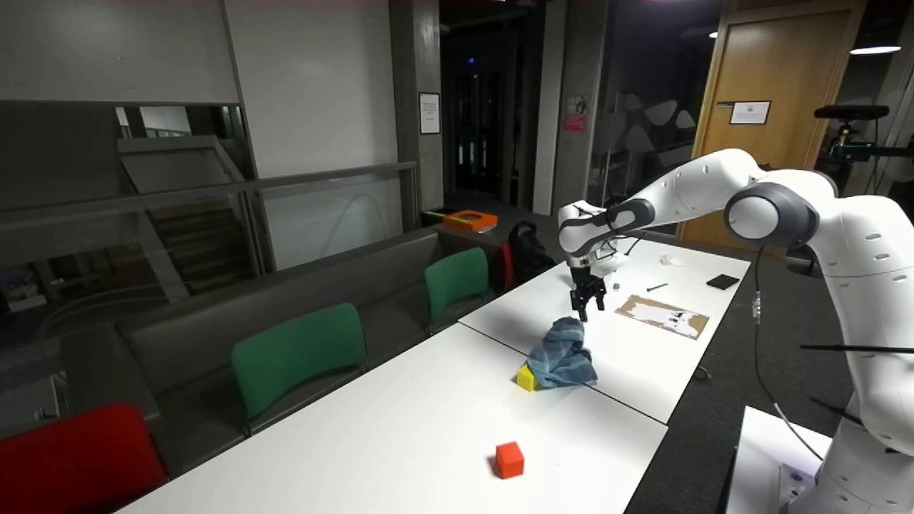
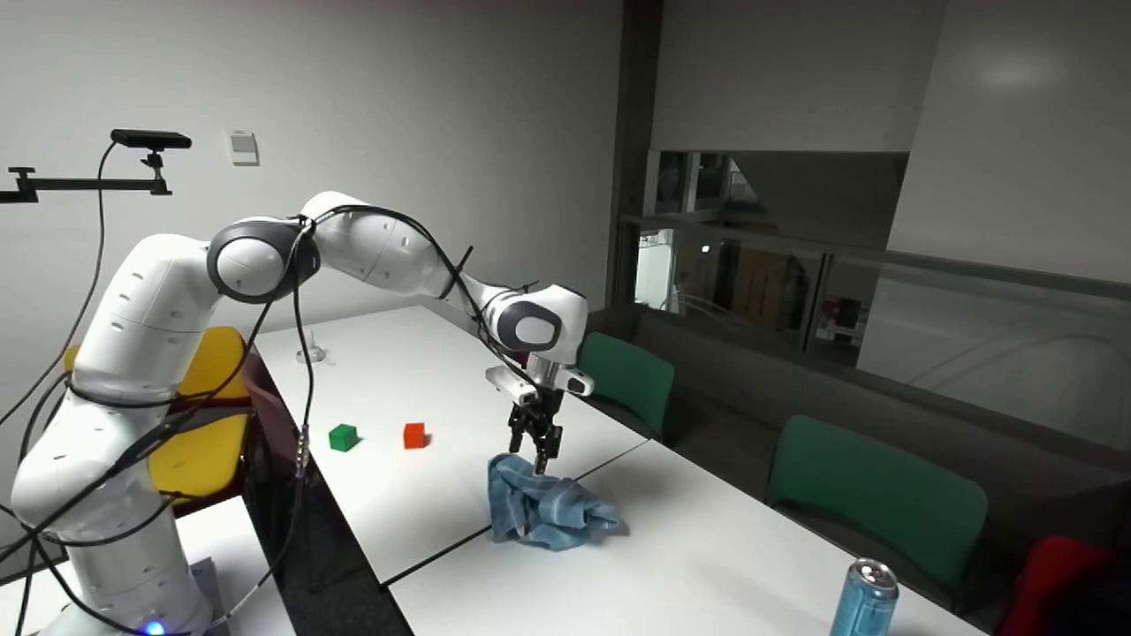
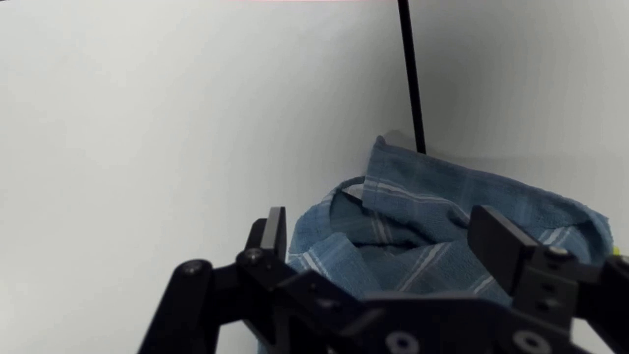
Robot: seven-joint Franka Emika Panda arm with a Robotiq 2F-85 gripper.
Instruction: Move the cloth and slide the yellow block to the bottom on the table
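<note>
A crumpled blue cloth with pale stripes lies across the table seam in an exterior view, in an exterior view and in the wrist view. The yellow block pokes out from under one side of the cloth; the rest of it is covered. Only a yellow sliver of it shows at the wrist view's right edge. My gripper is open and points down over the cloth's edge, also in an exterior view. In the wrist view its fingers stand wide apart with nothing gripped between them.
A red cube sits on the white table; a green cube is near the table edge. A blue can stands on the table. A torn cardboard piece, a pen and a black flat object lie beyond the gripper.
</note>
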